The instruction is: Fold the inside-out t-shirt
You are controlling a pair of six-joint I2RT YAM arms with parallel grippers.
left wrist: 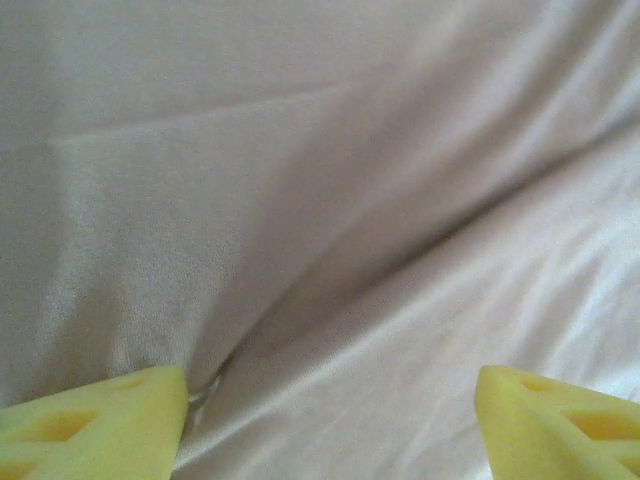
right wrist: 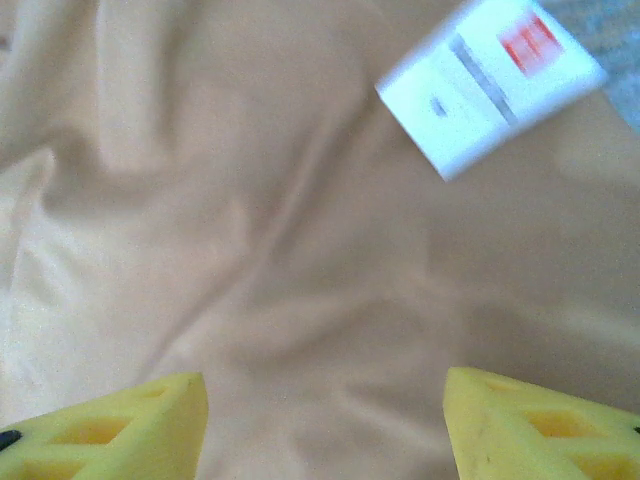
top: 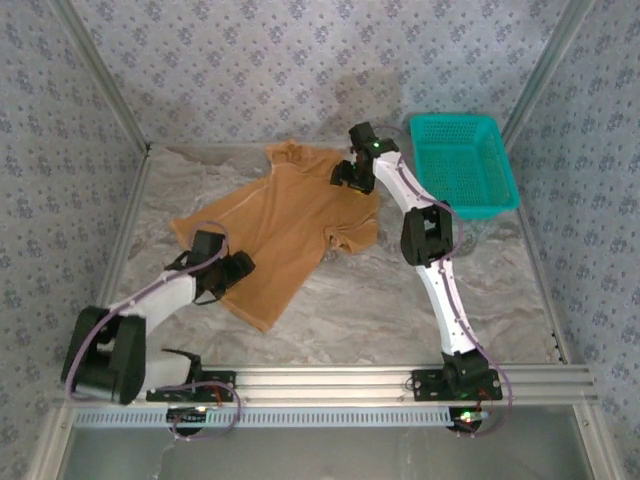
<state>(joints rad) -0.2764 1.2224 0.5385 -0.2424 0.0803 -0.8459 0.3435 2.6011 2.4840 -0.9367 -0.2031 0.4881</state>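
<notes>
Here left pincer and right pincer gape empty over t-shirt; right wrist reveals white tag.

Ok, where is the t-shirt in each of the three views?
Top external: t-shirt spread out in the middle, collar at the far side.
Left wrist: its cloth, washed out pale, beyond the open left gripper.
Right wrist: tan cloth beyond the open right gripper, white tag upper right.
Shared landmark: the grippers; from above, left at the shirt's near-left edge, right at its far-right edge.
</notes>
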